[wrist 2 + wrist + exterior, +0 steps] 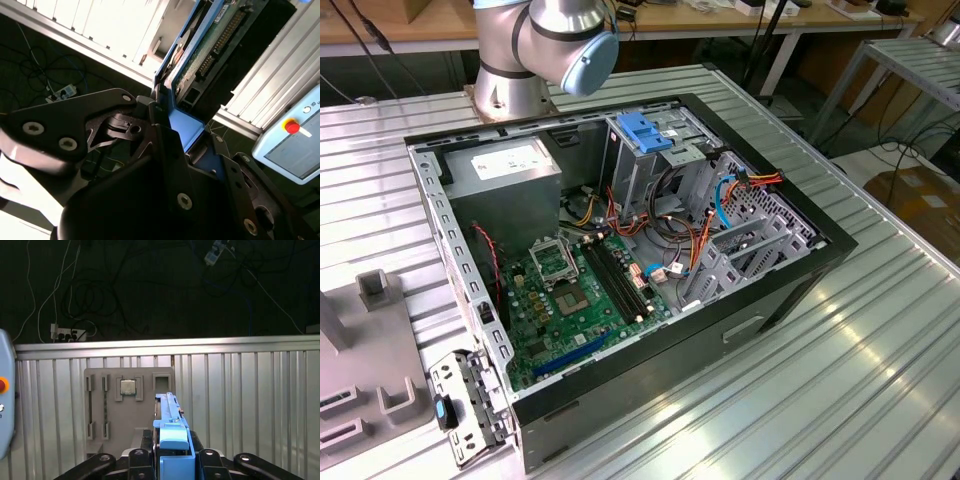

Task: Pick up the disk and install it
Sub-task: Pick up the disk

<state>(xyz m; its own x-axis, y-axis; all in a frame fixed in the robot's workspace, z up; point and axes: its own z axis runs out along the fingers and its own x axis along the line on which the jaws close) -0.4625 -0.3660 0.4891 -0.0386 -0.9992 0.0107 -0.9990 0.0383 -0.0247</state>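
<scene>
1. Gripping the disk (pixel 168 411) by one end, the gripper (pixel 172 446) was seen closed on it in both wrist views, with its dark fingers (pixel 150 115) pressed against the blue side rail (pixel 185 127).
2. The disk was held in the air, edge-on to the first wrist view, with a grey parts fixture (pixel 145 420) and the ribbed metal table (pixel 250 405) seen beyond it. Its green circuit board (pixel 212 45) was shown in the second wrist view.
3. An open computer case (pixel 620 395) was shown lying on the table in the exterior view. Inside it, a grey drive cage topped by a blue latch (pixel 645 130) was seen, with loose red, orange and blue cables (pixel 695 235) just beside it.
4. Slipping was judged a risk. Only a short end appeared to be clamped, though the contact was partly hidden, so the long free end could be levered out of line or dropped.
5. Flexing of the plastic rail under the clamp was judged possible, which would tilt the disk.
6. Snagging was also judged likely, because the cables were crowded near the cage, and a tilted disk could be jammed against the cage walls.
</scene>
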